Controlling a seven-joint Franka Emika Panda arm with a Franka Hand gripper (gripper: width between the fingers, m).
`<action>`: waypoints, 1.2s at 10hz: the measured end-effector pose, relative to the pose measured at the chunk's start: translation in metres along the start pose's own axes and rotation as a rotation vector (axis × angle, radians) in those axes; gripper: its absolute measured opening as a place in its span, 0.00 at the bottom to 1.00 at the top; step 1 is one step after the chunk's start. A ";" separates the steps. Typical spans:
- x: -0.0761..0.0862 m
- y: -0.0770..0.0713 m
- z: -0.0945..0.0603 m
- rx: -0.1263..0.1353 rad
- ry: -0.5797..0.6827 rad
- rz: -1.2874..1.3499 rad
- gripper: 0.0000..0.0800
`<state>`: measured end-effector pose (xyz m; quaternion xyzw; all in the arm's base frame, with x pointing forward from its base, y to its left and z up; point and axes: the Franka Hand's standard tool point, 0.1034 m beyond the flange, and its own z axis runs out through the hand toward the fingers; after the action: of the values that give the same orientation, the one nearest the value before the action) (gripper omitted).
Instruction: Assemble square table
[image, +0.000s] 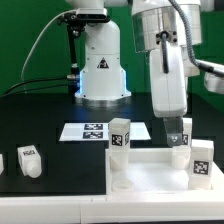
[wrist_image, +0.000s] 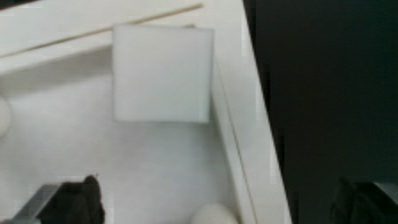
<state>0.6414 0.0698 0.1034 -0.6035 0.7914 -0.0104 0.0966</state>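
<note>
Black and matte, the counter (image: 40, 125) was seen stretching before the white robot base (image: 102, 70), with the flat white marker board (image: 92, 131) printed with black-and-white tags lying on it near the middle. Toward the front, on the exterior view's right, the large flat white plastic square tabletop (image: 150, 175) was shown lying on the counter. Three short chunky white legs with tag markers were seen at the tabletop: one leg (image: 120, 134) at its far corner on the exterior view's left, a second leg (image: 201, 163) at the exterior view's right edge, and a third leg (image: 179, 152) just behind the tool. A fourth leg (image: 29, 161) lay apart on the counter at the exterior view's left. The tool (image: 177, 136) was held above the tabletop, in front of the third leg, with its jaws spread wide and nothing gripped between them. In the wrist view, the white leg (wrist_image: 164, 73) was seen standing on the white tabletop (wrist_image: 107, 160) close to its edge, with the two dark fingertips (wrist_image: 71, 203) set well apart and clear of the leg.
</note>
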 end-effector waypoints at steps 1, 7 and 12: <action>-0.001 0.001 0.002 -0.003 0.001 -0.003 0.81; 0.030 -0.008 -0.012 0.008 0.000 -0.259 0.81; 0.052 -0.019 -0.024 0.029 0.009 -0.629 0.81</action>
<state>0.6421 0.0120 0.1224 -0.8171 0.5662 -0.0537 0.0939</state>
